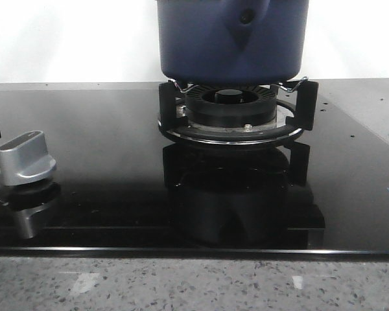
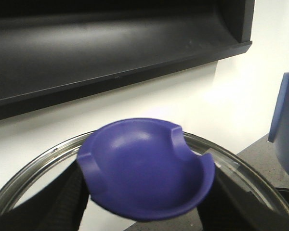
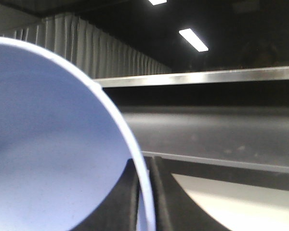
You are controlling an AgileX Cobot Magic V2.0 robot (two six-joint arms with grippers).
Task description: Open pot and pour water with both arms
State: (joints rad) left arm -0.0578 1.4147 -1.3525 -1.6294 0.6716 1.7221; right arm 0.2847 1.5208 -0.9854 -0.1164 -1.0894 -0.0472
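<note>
The dark navy pot (image 1: 233, 39) stands on the gas burner (image 1: 230, 107) at the back centre; its top is cut off by the frame. No gripper shows in the front view. My left gripper (image 2: 144, 195) is shut on the blue knob (image 2: 144, 168) of a glass lid with a steel rim (image 2: 38, 163), held up in front of a white wall. My right gripper (image 3: 145, 192) is shut on the thin rim of a pale-blue vessel (image 3: 48, 144), one finger inside and one outside.
The black glass cooktop (image 1: 104, 129) has a silver control knob (image 1: 26, 159) at the front left. A speckled grey counter (image 1: 194, 285) runs along the front. A dark range hood (image 2: 111, 43) hangs overhead. A blue vessel wall (image 2: 286, 130) shows beside the lid.
</note>
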